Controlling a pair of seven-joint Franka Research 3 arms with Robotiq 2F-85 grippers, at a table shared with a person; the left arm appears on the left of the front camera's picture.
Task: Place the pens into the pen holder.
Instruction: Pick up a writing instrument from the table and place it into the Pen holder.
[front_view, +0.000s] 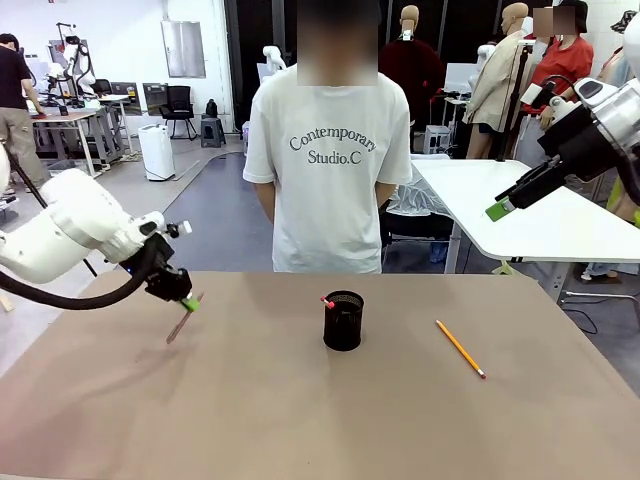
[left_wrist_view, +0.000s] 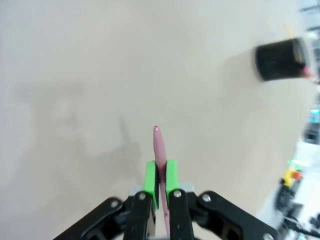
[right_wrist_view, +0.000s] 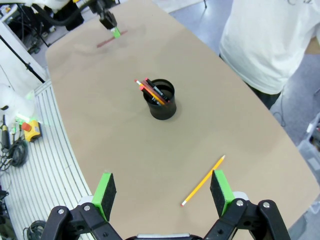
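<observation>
My left gripper (front_view: 188, 302) clamps the reddish-brown pencil (front_view: 181, 325), slanting down over the table; the pen holder (front_view: 343, 320) stands well off to my right. The orange-yellow pencil (front_view: 460, 348) lies nearer my raised, wide-spread right gripper (front_view: 500, 209)

Your plain tan-brown table (front_view: 300, 430) carries no pattern. The small black mesh cylinder pen holder (front_view: 343, 322) shows a fine grid weave. The black pen with a red end (front_view: 327, 299) shows its red tip at 10 o'clock on the rim. At 3 o'clock from the holder you have the orange-yellow wooden pencil (front_view: 460, 348). The thin reddish-brown pencil (front_view: 184, 320) looks pinkish in the left wrist view. The left jaws and the right jaws are black, each with bright green pads (left_wrist_view: 150, 177), on white arms (front_view: 60, 235). The person's T-shirt (front_view: 330, 210) is white with dark lettering.
</observation>
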